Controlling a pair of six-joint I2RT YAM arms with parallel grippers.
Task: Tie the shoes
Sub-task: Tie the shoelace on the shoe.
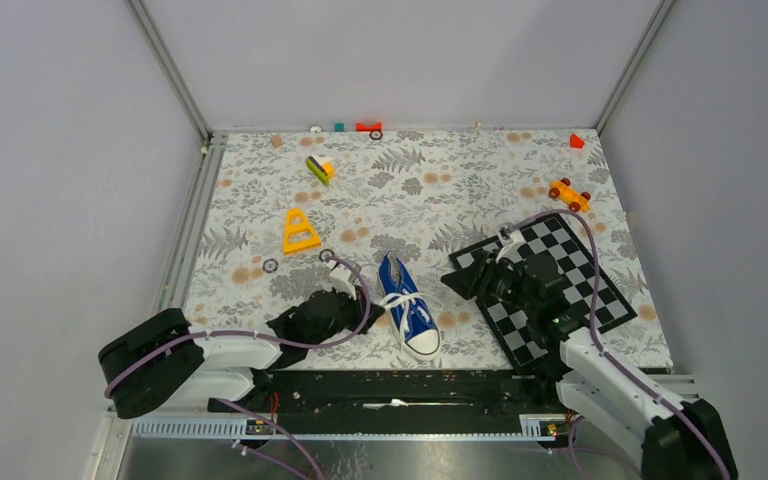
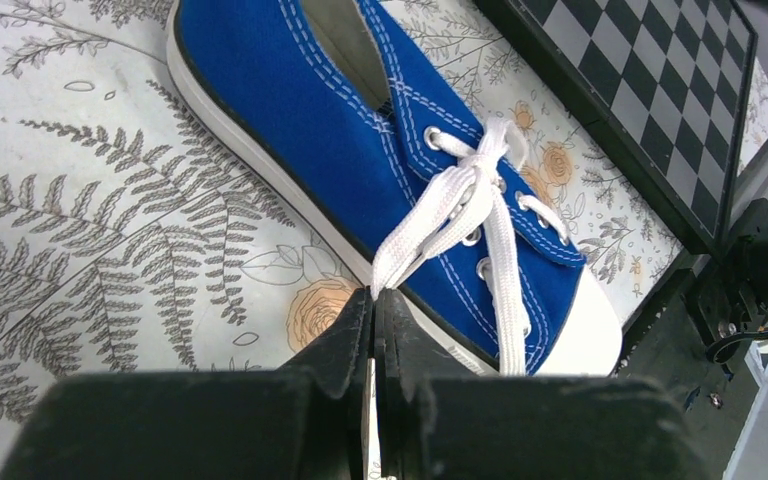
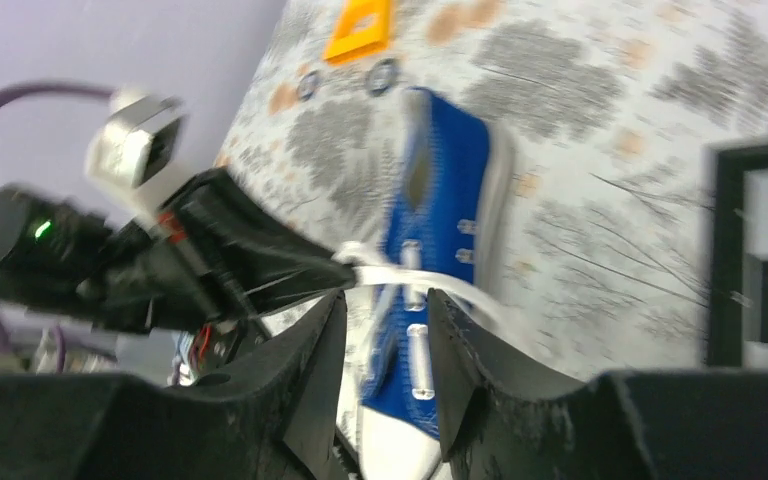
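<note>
The shoe, a small blue canvas sneaker (image 1: 408,308) with a white sole and toe cap, lies on the flowered cloth with its toe toward the arms. In the left wrist view its white laces (image 2: 480,190) cross over the tongue, and a doubled strand runs down into my left gripper (image 2: 373,293), which is shut on it beside the sole. In the top view the left gripper (image 1: 360,312) sits just left of the sneaker. The right gripper (image 3: 388,300) is open, right of the sneaker (image 3: 430,250), in a blurred view. A loose lace (image 3: 400,272) passes just beyond its fingertips.
A black-and-white checkered mat (image 1: 560,290) lies under the right arm. Farther back are a yellow triangle (image 1: 300,232), two small black rings (image 1: 326,255), a green-yellow toy (image 1: 320,168), an orange toy car (image 1: 569,194) and a red block (image 1: 576,141).
</note>
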